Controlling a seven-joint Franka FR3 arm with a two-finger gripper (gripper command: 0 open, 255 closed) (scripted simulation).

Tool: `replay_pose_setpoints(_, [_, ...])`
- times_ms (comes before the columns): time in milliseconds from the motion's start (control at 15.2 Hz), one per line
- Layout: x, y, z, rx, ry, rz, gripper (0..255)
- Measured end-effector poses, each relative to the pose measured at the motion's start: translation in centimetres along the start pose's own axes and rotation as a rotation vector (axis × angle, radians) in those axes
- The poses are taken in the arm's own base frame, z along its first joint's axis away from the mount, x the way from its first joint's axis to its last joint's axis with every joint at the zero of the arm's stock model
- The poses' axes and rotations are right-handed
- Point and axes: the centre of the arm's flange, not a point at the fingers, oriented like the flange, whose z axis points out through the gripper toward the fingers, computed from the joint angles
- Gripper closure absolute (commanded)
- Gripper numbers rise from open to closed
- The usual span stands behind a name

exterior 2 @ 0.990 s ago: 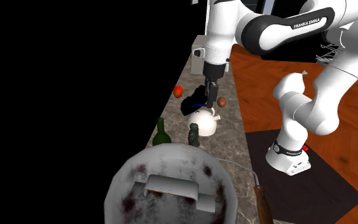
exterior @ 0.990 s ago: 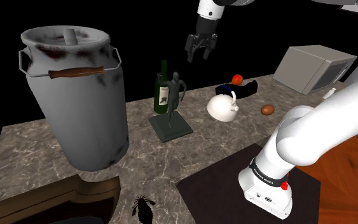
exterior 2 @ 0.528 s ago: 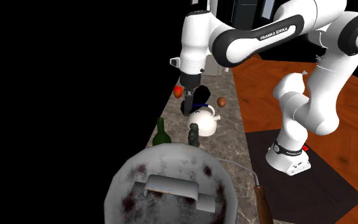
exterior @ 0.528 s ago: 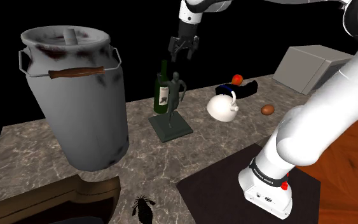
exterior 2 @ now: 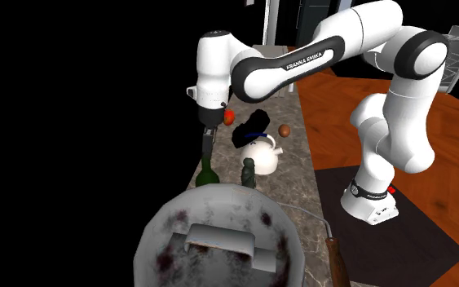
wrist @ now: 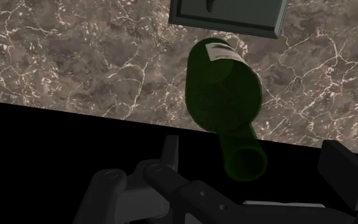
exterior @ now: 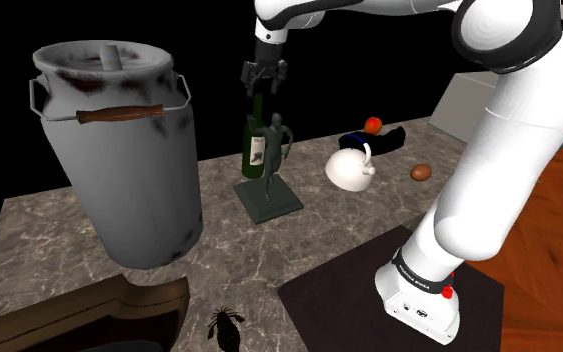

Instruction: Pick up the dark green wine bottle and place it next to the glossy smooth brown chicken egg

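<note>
The dark green wine bottle (exterior: 256, 143) stands upright on the marble counter (exterior: 89, 230), just behind a grey figurine (exterior: 279, 140). My gripper (exterior: 263, 90) hangs open right above the bottle's neck, pointing down. In the wrist view the bottle (wrist: 225, 89) is seen from above, its mouth between the spread fingers (wrist: 169, 151) and touching neither. The second exterior view has the gripper (exterior 2: 207, 143) just over the bottle (exterior 2: 207, 172). The brown egg (exterior: 421, 172) lies on the counter towards the shoulder view's right, beyond a white teapot (exterior: 350, 168); it is also visible as the egg (exterior 2: 284, 130).
A big grey milk can (exterior: 119, 150) stands on the shoulder view's left. The figurine's square base (exterior: 268, 198) sits in front of the bottle. A red apple (exterior: 373, 125) and a dark object lie behind the teapot. A black area lies past the counter's far edge.
The gripper has swung towards the shoulder view's left and come lower, from above the teapot to just over the bottle's neck. The fingers stay open.
</note>
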Motion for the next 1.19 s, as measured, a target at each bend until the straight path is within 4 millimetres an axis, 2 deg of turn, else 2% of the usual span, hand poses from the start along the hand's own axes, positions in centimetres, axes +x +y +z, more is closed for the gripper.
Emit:
replay_pose_setpoints(528, [0.8,-0.1,3.9,0.0,0.001,0.0,0])
replay_pose_setpoints(924, [0.8,-0.1,4.2,0.001,0.002,0.001,0])
replay_pose_setpoints(990, [0.8,-0.1,4.2,0.001,0.002,0.001,255])
replay_pose_setpoints(1188, [0.8,-0.1,4.2,0.001,0.002,0.001,255])
